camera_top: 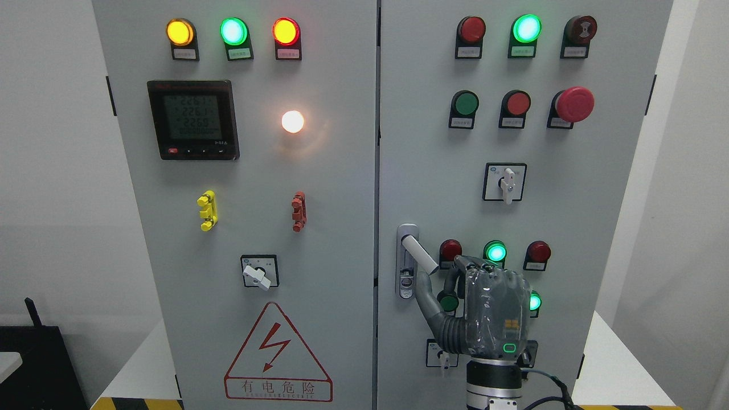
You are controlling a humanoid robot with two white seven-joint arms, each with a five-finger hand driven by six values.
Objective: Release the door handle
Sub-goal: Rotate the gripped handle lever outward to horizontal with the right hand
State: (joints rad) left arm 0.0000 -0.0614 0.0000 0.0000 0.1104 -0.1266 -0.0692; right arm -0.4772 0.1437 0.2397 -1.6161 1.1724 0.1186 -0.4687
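The right hand [484,302] is raised at the right cabinet door, thumb just below the swung-out door handle [418,253] at the door's left edge, fingers loosely curled and gripping nothing, so the handle looks already freed.

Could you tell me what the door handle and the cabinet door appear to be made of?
Door handle: probably metal or hard plastic, smooth pale grey, with a soft sheen. Cabinet door: likely painted sheet metal, matte light grey, flat, with a diffuse glow around the lamps.
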